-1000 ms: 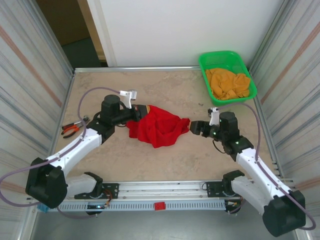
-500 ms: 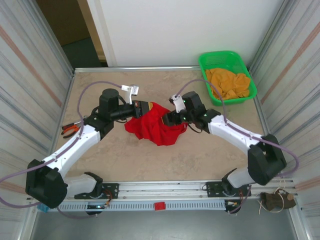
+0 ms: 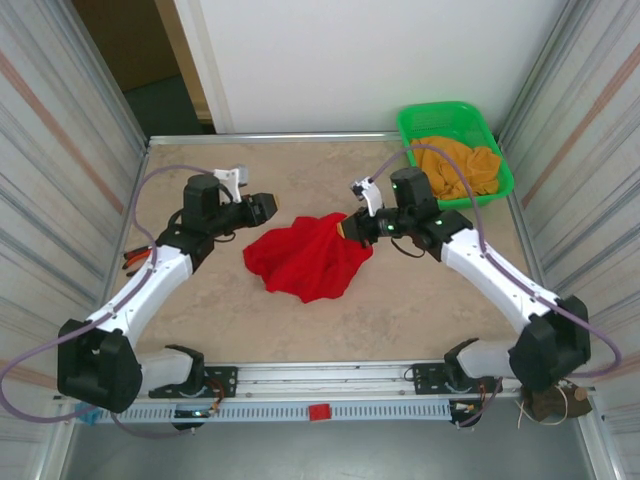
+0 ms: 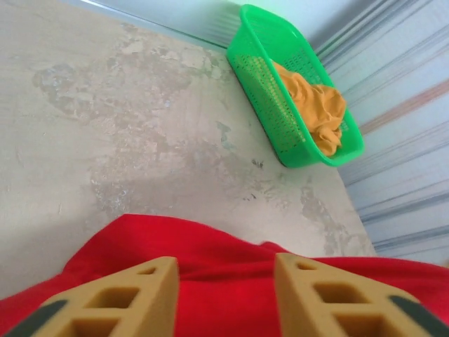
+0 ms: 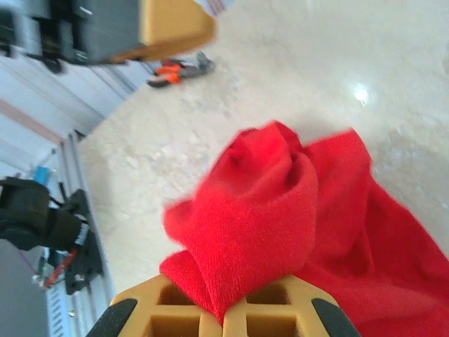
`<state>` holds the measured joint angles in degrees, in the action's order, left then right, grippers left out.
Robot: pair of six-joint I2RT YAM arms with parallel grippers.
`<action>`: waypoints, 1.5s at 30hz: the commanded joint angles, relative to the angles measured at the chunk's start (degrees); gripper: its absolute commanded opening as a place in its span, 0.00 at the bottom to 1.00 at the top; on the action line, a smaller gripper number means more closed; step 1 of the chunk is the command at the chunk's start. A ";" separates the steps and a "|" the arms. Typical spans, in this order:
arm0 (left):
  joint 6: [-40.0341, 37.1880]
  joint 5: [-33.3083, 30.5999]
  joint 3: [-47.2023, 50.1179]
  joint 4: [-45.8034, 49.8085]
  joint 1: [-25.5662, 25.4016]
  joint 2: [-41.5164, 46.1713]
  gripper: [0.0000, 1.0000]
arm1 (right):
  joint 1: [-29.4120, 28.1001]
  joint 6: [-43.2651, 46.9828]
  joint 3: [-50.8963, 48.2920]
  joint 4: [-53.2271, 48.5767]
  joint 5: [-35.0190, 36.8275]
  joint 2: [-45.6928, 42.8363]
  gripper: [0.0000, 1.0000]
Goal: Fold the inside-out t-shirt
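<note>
We see the red t-shirt (image 3: 305, 260) bunched at the middle of the desk (image 3: 400, 305), between our two hands. Our right hand (image 3: 347, 228) has its jaws closed, pinching a fold at the shirt's right edge. Our left hand (image 3: 264, 207) hovers by its far-left edge, fingers parted, gripping nothing.

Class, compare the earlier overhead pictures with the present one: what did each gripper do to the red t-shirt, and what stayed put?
The left gripper let go of the red t-shirt and drew back leftward, jaws apart. The right gripper swung in from the right and shut on a fold at the shirt's far right edge. The green basket, its orange cloth and the pliers stayed put.
</note>
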<state>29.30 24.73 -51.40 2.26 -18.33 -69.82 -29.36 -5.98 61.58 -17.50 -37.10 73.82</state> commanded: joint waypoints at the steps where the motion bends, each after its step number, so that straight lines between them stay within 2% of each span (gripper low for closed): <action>1: -6.40 -4.64 0.59 2.31 -3.67 2.84 0.46 | 1.59 -1.14 0.47 -1.84 -4.76 -0.44 0.00; 5: -12.27 -14.13 2.83 4.58 -12.82 7.20 0.53 | 2.55 -1.13 1.82 -2.50 -5.44 0.73 0.00; 9: -13.98 -28.64 7.28 0.79 -24.56 9.44 0.57 | 2.47 -2.22 2.10 -1.99 -5.36 0.82 0.00; 15: -14.31 -42.11 7.03 -6.66 -36.48 2.06 0.60 | 2.12 -3.92 1.13 -0.60 -4.02 0.71 0.00; 18: -14.39 -45.64 4.38 -7.86 -39.08 -3.58 0.61 | 1.83 -4.80 0.95 0.21 -4.12 0.68 0.00; 22: -11.31 -50.80 0.08 -5.60 -39.35 -10.46 0.61 | 1.25 -5.11 1.00 0.14 -4.22 0.13 0.00; 25: -9.75 -53.31 -2.78 -2.39 -38.22 -13.02 0.54 | 1.38 -4.69 0.53 -0.55 -3.54 -0.75 0.00; 26: -9.46 -51.37 -2.92 -2.26 -36.90 -12.86 0.44 | 1.71 -4.49 0.18 -0.72 -3.04 -1.04 0.00; 28: -9.88 -46.44 -1.80 -3.20 -34.11 -10.99 0.09 | 3.26 -4.48 -0.60 -0.65 -2.64 -1.25 0.00; 29: -10.29 -42.95 -0.97 -3.74 -32.49 -9.37 0.00 | 4.54 -4.48 -0.99 -0.61 -2.23 -0.96 0.00; 35: -9.36 -8.92 3.66 -7.37 -19.74 0.33 0.00 | 11.80 -8.57 -0.73 0.77 3.13 5.14 0.00; 37: -6.51 1.40 4.37 -9.31 -15.61 1.55 0.00 | 12.24 -10.08 0.10 0.92 5.00 6.78 0.37; 38: -4.94 4.67 4.50 -9.75 -14.12 2.15 0.00 | 12.15 -11.12 0.20 1.16 5.50 6.86 0.48; 40: -3.74 6.55 4.92 -10.44 -13.10 3.18 0.00 | 11.04 -12.69 -0.75 1.68 6.41 4.68 0.56; 42: -3.16 7.35 4.58 -10.22 -12.96 3.80 0.00 | 8.50 -13.71 -2.61 1.59 9.42 0.54 0.59; 45: -1.90 8.49 4.33 -10.62 -12.96 3.66 0.00 | 2.70 -16.35 -7.21 3.59 14.66 -6.86 0.66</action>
<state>24.82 26.57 -47.11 -5.87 -31.14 -67.72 -22.65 -18.57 56.53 -15.86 -27.51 74.02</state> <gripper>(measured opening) 0.067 0.641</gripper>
